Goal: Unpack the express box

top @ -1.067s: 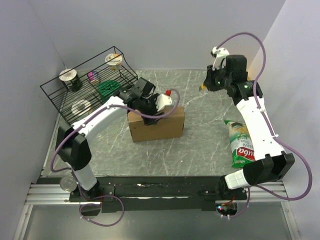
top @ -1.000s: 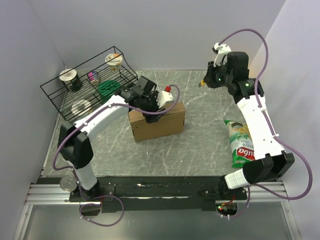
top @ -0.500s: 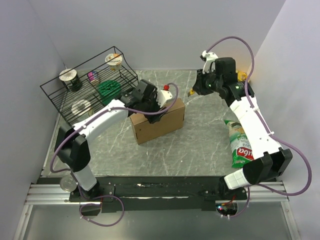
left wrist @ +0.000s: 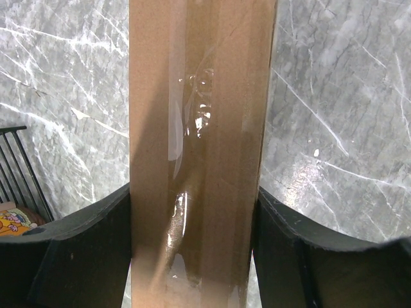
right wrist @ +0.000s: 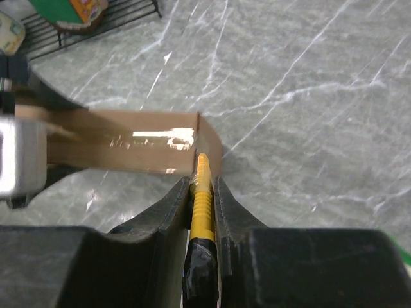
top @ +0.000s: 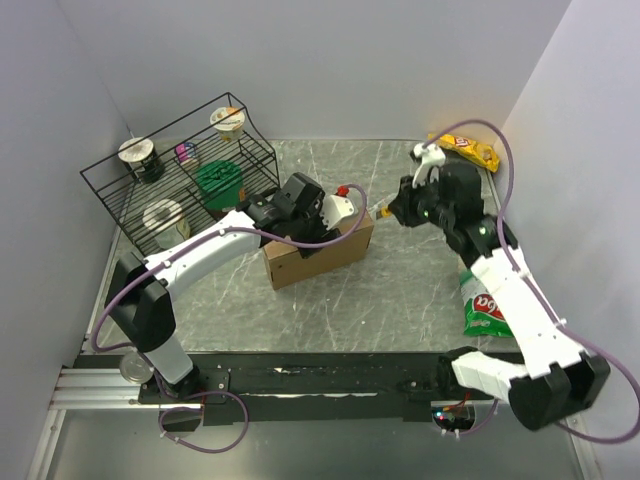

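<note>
The express box (top: 322,256), a plain brown carton, lies mid-table, turned at a slant. My left gripper (top: 322,222) reaches over it from the left and is shut across its narrow width. In the left wrist view the express box (left wrist: 200,115), with glossy clear tape along its top, fills the space between both black fingers (left wrist: 96,250). My right gripper (top: 392,211) is shut on a yellow utility knife (right wrist: 202,189). The knife tip (top: 381,213) sits right at the box's right end. In the right wrist view the tip meets the corner of the express box (right wrist: 115,149).
A black wire rack (top: 190,115) at the back left holds cups and a green container. A green snack bag (top: 482,302) lies under the right arm. A yellow packet (top: 466,150) sits at the back right. A can (top: 132,367) stands by the left base.
The right arm swung left and down, bringing the knife from the back right to the box's right end. The left gripper turned the box and shifted it slightly right.
</note>
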Controlling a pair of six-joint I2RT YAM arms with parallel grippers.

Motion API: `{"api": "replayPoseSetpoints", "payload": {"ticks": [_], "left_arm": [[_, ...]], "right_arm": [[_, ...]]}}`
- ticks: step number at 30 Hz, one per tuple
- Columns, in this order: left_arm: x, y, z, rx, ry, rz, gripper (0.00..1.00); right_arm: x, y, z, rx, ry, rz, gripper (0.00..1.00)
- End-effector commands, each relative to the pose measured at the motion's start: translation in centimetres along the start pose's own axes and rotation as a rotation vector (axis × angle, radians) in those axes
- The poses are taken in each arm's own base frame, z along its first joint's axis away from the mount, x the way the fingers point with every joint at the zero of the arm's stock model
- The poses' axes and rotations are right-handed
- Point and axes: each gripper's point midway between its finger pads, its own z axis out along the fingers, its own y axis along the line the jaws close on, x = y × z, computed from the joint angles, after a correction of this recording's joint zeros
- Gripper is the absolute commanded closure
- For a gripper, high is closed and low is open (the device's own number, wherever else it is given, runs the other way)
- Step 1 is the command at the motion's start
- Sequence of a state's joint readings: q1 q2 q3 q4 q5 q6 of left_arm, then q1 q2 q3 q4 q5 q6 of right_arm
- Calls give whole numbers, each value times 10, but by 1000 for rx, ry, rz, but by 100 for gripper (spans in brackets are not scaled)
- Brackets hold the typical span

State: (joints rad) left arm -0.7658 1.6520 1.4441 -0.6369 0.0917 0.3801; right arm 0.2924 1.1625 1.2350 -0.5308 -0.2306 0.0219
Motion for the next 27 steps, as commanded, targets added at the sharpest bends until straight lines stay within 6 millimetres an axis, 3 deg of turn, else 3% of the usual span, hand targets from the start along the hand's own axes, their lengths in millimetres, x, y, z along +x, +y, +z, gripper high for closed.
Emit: {"api": "replayPoseSetpoints", "payload": {"ticks": [1,4,9,27], "left_arm": [[7,-12,-1,24,48,-13,35],[9,-13,1,26,58,-9,35],[13,-16,3,33,68,-11,35],[14,-21,6,49,69,-24,36]], "right_arm": [[-31,11,-15,12,-203,-34,100],[-28,15,-14,14,-205,-12,100],[-43,20,-15,36,-280,-71,100],[-35,24,15,64,-197,-151,100]]}}
